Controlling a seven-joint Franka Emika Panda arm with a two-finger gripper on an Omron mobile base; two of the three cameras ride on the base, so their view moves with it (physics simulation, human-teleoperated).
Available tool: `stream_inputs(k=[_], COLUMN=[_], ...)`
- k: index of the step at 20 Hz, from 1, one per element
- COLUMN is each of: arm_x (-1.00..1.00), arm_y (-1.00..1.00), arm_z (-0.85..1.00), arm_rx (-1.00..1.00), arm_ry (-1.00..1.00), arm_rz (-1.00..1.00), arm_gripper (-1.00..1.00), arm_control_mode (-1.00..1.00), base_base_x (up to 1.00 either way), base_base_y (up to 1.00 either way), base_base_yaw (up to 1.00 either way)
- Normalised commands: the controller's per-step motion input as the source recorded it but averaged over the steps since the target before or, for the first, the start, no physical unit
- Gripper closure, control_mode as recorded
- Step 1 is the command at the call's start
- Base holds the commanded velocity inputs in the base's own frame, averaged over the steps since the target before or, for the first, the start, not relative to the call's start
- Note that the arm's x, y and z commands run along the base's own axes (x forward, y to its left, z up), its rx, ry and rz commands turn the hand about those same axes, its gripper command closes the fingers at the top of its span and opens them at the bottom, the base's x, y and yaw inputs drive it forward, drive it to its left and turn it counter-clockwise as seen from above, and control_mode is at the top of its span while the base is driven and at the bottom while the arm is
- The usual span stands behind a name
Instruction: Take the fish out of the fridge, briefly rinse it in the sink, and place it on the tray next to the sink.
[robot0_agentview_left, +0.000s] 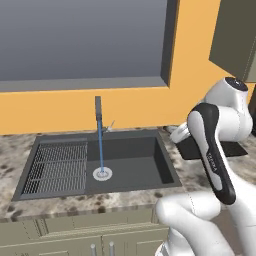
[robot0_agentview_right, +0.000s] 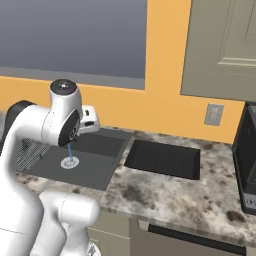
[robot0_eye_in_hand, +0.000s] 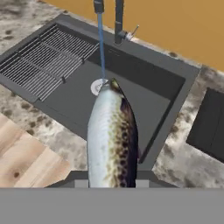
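One fish (robot0_eye_in_hand: 112, 135) clamped in gripper (robot0_eye_in_hand: 112, 181), long axis pointing straight out along it | hanging over sink (robot0_eye_in_hand: 144, 78) at right rim, water running | tray (robot0_eye_in_hand: 214, 127) lying on bench just right of sink, nearby.

Showing silvery-white fish (robot0_eye_in_hand: 111, 135) with brown-speckled dark flank. Showing dark grey sink (robot0_agentview_left: 145, 165) with ribbed grid, silver drain (robot0_agentview_left: 102, 174), thin blue water stream (robot0_agentview_left: 100, 145). Showing black tray (robot0_agentview_right: 162, 158), beige-and-brown speckled counter (robot0_agentview_right: 165, 195), orange wall (robot0_agentview_right: 165, 100).
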Motion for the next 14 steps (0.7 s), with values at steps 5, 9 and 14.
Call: stream_inputs(k=[5, 9, 14], arm_x=[0.42, 0.16, -0.01], arm_y=[0.85, 0.26, 0.0], arm_z=[-0.41, -0.18, -0.04], arm_rx=[0.0, 0.03, 0.01], arm_ry=[0.08, 0.03, -0.05], arm_rz=[0.44, 0.14, 0.0], arm_gripper=[1.0, 1.0, 1.0], arm_control_mode=[-1.0, -1.0, -1.0], base_base_x=[0.0, 0.0, 0.0], base_base_y=[0.0, 0.0, 0.0], base_base_yaw=[0.0, 0.0, 0.0])
